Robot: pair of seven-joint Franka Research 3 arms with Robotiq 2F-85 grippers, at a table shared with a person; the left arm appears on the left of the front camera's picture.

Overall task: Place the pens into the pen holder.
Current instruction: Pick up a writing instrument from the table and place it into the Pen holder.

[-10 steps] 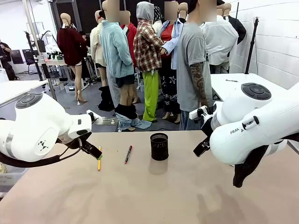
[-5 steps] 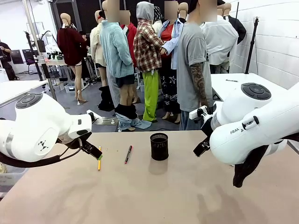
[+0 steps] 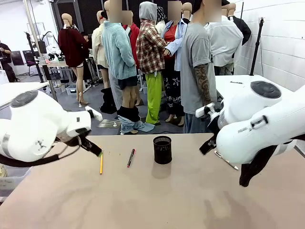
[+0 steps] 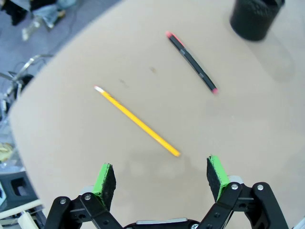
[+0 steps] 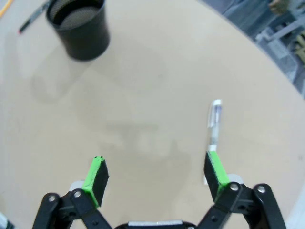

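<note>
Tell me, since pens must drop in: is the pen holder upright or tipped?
Upright: the pen holder stands on its base, open mouth facing up.

Site: robotics lab | evidence: white left arm (image 3: 33,131) and right arm (image 3: 262,133) flanking a tan bench (image 3: 157,200), green-padded left claw (image 4: 159,164) and right claw (image 5: 153,160) | surroundings: white block wall (image 3: 281,38), grey floor (image 3: 93,98), white side table (image 3: 228,86), black pole stand (image 3: 258,45), person (image 3: 198,62) standing across the bench

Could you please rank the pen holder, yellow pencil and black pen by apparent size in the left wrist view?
1. pen holder: covers most, though cropped by the top edge.
2. yellow pencil: longer than the pen, but nearer the camera, so true sizes are unsure.
3. black pen.
</note>
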